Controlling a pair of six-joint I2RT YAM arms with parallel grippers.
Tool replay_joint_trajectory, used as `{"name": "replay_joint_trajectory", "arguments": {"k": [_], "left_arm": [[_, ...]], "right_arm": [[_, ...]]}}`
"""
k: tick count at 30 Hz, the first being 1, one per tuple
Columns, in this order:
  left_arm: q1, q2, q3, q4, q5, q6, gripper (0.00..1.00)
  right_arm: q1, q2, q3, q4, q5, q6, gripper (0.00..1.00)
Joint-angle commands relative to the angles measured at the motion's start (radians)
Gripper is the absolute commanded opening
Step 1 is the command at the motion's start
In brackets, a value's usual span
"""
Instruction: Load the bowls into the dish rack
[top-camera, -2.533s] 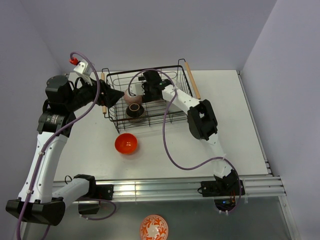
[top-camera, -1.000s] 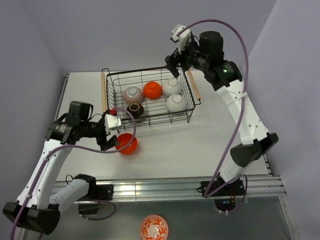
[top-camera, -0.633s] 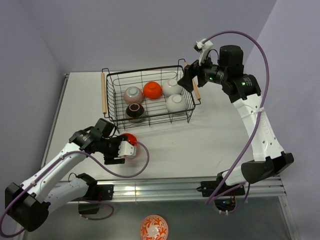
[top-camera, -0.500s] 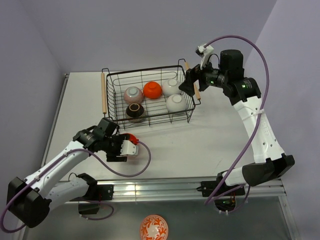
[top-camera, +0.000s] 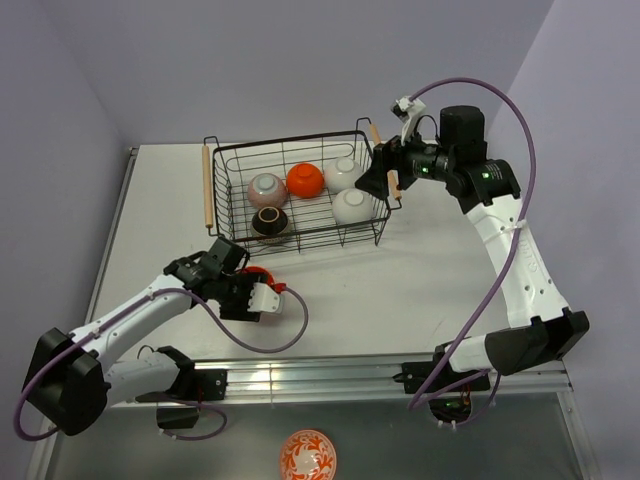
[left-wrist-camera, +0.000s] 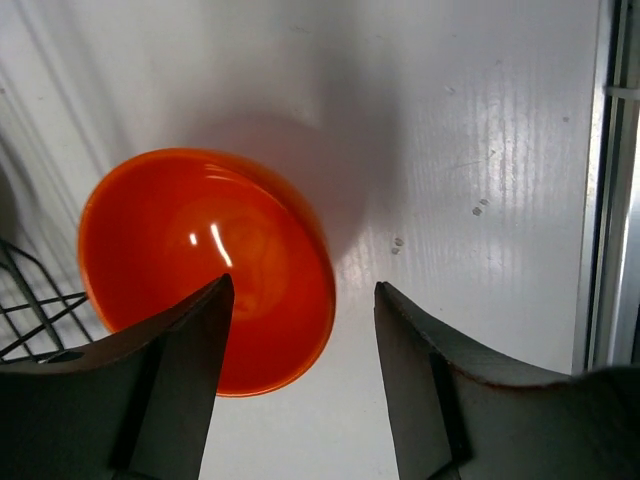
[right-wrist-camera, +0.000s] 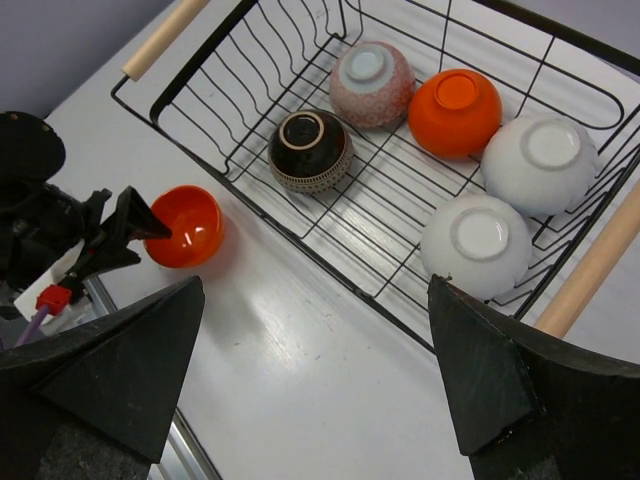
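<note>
Orange bowl (left-wrist-camera: 205, 270) upright on the tabletop (left-wrist-camera: 480, 150), just outside the dish rack (right-wrist-camera: 250, 100), off the near side by its left corner. Left fingers (left-wrist-camera: 175, 390) spread wide and low over that bowl, straddling its rim: one tip over the inside, the other outside the wall. Contact can't be told, and nothing is pinched. Right fingers (right-wrist-camera: 120, 390) also spread wide, holding nothing, up in the air above the rack's right end, near the wooden handle (right-wrist-camera: 590, 270). Five bowls are inside the rack, all upside down: dark patterned bowl (right-wrist-camera: 310, 150) nearest the left fingers, pinkish bowl (right-wrist-camera: 372, 83) behind it, second orange bowl (right-wrist-camera: 455, 112) next to that, and two white bowls (right-wrist-camera: 478, 238) at the right end. The rack's near wire wall stands between the loose bowl and the rest. Orange-and-white patterned bowl (top-camera: 308, 455) sits below the rail, well apart.
</note>
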Motion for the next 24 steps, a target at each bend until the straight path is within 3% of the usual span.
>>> {"name": "replay_joint_trajectory", "arguments": {"k": [1, 4, 10, 11, 17, 20, 24], "left_arm": [[-0.014, 0.004, -0.025, 0.015, 0.011, 0.035, 0.64], [-0.023, 0.011, -0.052, 0.040, -0.009, 0.029, 0.60], [-0.092, 0.018, -0.088, 0.080, -0.064, 0.015, 0.38], [-0.092, 0.018, -0.086, 0.080, -0.064, 0.015, 0.38], [-0.180, 0.008, -0.063, 0.081, -0.065, -0.046, 0.10], [-0.249, -0.018, -0.034, 0.092, -0.076, -0.095, 0.01], [-0.316, -0.005, 0.081, 0.084, -0.032, -0.211, 0.00]], "right_arm": [[-0.014, -0.023, 0.004, 0.015, -0.050, 0.032, 1.00], [-0.017, -0.023, -0.003, 0.027, -0.067, 0.049, 1.00], [-0.017, -0.042, -0.094, 0.101, -0.089, 0.150, 0.99], [-0.017, -0.042, -0.100, 0.101, -0.089, 0.151, 0.99], [-0.017, -0.072, -0.196, 0.151, -0.119, 0.219, 0.98], [-0.017, -0.115, -0.269, 0.216, -0.119, 0.249, 0.98], [-0.018, -0.147, -0.301, 0.236, -0.130, 0.276, 0.98]]}}
